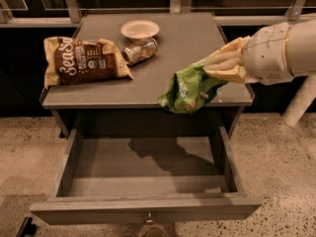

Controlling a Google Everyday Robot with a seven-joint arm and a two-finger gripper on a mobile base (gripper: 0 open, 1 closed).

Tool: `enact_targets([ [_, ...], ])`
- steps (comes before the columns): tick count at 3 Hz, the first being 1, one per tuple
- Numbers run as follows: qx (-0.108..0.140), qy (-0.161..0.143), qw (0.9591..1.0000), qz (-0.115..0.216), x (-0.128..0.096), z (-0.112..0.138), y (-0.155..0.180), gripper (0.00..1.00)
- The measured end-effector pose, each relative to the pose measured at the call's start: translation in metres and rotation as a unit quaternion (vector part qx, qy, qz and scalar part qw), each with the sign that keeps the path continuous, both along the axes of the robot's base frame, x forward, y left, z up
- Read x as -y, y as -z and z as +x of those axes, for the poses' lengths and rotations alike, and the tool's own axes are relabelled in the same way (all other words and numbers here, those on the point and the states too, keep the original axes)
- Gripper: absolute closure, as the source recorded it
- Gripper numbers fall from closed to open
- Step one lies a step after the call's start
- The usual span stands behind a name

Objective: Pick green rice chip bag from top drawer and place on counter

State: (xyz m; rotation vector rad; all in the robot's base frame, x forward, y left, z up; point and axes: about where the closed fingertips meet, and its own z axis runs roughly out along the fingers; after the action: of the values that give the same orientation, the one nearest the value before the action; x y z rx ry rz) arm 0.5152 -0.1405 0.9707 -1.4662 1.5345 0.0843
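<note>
- the gripper (211, 68) sits over the front right part of the counter (197, 36), at the end of a white arm (281, 51) that reaches in from the right edge of the view
- its pale fingers (224, 63) are closed narrow on the upper edge of the green rice chip bag (186, 90), pinching the crinkled top
- the bag hangs down and to the left of the claw, its lower part lying across the counter's front edge in this view; whether it touches the surface cannot be told
- the top drawer (148, 209) below is pulled fully out, its grey floor bare apart from a dark shadow (163, 154) near the back, right of the middle
- a small round knob (148, 217) shows at the middle of the drawer front
- on the left of the counter lies a brown seaso bag (84, 60), flat, well apart from the green one
- a pale bowl (140, 29) stands near the back middle, and a can (140, 51) lies on its side just in front of it, beside the brown bag's right end
- speckled floor (281, 162) surrounds the cabinet
</note>
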Motion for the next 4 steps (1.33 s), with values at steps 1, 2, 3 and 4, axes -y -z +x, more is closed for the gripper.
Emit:
enact_targets([
  [1,0.004,-0.015,0.9997,0.02,-0.007,0.036,-0.006,1.0],
  [2,-0.001,-0.013,0.9996,0.025,-0.016,0.07,-0.006,1.0],
  [3,-0.014,-0.004,0.9994,0.032,-0.021,0.095,0.0,1.0],
  [4,-0.022,0.009,0.9989,0.04,-0.021,0.113,0.008,1.0],
])
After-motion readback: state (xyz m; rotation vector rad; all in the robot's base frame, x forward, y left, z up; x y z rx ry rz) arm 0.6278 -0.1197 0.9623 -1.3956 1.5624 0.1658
